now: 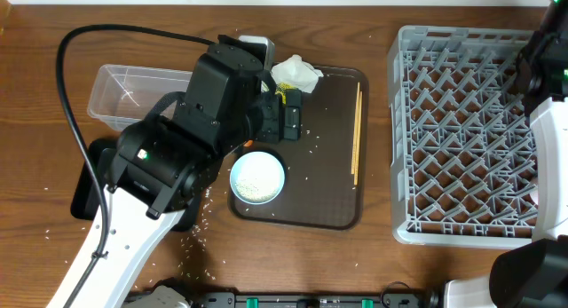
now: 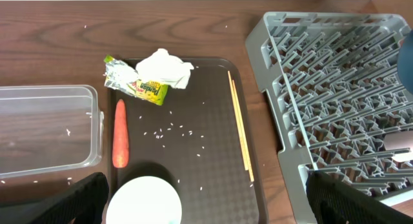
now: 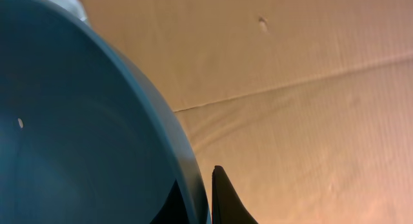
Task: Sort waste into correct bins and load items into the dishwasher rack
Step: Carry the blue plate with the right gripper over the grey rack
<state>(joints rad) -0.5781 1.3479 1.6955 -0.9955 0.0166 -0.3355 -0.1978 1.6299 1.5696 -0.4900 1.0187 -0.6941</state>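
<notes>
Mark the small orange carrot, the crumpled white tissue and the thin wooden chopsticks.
small orange carrot [image 2: 119, 133]: left wrist view, middle of its length.
crumpled white tissue [image 2: 166, 69]: left wrist view, centre.
thin wooden chopsticks [image 2: 240, 124]: left wrist view, midway along.

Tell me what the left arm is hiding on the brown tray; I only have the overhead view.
Observer: An orange carrot lies along the left edge of the tray, next to the clear tub.
Operator: Is the left gripper open or shut?
Observer: The left gripper is open, jaws spread wide with nothing between them.
Operator: And the right one?
Observer: The right gripper is shut on the rim of the dark-blue dish.
</notes>
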